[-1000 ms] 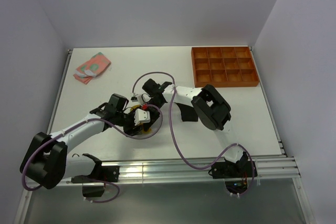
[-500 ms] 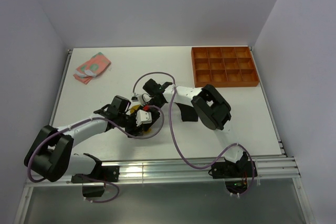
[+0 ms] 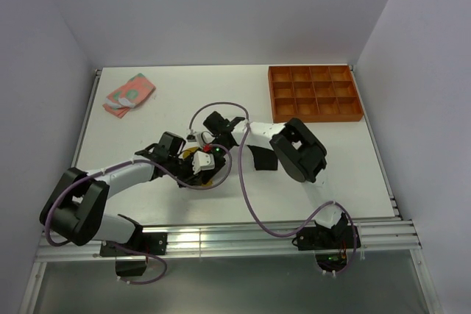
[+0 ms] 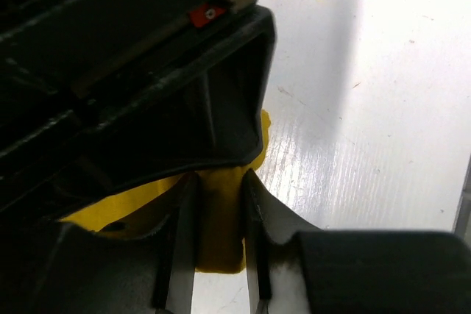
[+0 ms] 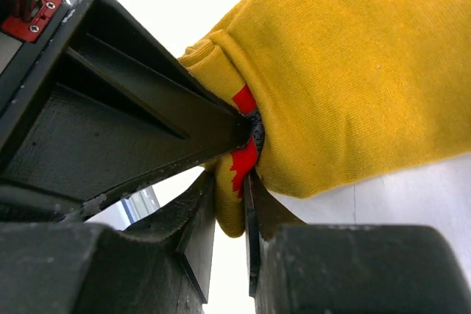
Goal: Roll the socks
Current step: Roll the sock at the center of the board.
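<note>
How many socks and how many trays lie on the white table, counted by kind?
Soft fabric socks: 3 (mustard-yellow sock, plain black sock, pink sock with green patches)
Trays: 1 (rigid orange tray with square compartments)
Total: 4

This is a robotics lab test cell. A white bench (image 3: pixel 353 174) is boxed in by plain pale walls (image 3: pixel 221 12) on three sides, with aluminium rails (image 3: pixel 243 234) along its near edge. A left arm (image 3: pixel 121 174) and a right arm (image 3: pixel 298 154), both white and black, are mounted there, trailing purple cables (image 3: pixel 243 195). A rigid orange compartment tray (image 3: pixel 316 118) rests on the bench's far right.
</note>
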Robot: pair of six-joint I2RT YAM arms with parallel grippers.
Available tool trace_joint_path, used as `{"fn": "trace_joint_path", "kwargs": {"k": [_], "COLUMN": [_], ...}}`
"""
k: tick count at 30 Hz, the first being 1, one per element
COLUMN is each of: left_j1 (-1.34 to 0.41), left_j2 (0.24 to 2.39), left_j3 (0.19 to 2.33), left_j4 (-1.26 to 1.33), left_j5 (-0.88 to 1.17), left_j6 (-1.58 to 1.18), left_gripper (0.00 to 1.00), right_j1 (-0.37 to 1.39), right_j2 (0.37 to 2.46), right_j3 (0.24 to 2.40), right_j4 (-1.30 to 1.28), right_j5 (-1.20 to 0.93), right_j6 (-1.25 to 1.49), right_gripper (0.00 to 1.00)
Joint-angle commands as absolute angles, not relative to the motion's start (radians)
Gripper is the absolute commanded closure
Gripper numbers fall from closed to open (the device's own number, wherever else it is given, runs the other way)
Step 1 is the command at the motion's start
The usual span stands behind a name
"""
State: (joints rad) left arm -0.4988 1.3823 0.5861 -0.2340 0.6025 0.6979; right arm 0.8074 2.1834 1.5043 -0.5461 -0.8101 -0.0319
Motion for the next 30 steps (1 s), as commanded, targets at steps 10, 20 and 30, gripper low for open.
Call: {"fn": "trace_joint_path", "kwargs": {"k": [10, 20, 30], "left_j1": [-0.427, -0.258, -0.134], "left_j2": [1.476, 1.646, 1.974], "left_j3": [0.673, 0.908, 1.247], "left_j4": [-0.406, -0.716, -1.28], "left_j5": [0.741, 0.954, 1.13], "left_j6": [0.716, 0.824, 1.12], "left_gripper": [1.0, 1.0, 1.0], "right_j1": [0.752, 0.721, 0.83], "right_j2": [1.961, 1.669, 1.505], "right_j3": [1.183, 0.902, 0.854], "right_j4": [-0.197, 0.054, 0.115], "right_j5": [-0.609, -0.485, -0.188], "right_j6": [0.092, 0.183, 0.103], "right_gripper": [0.55, 0.53, 0.48]}}
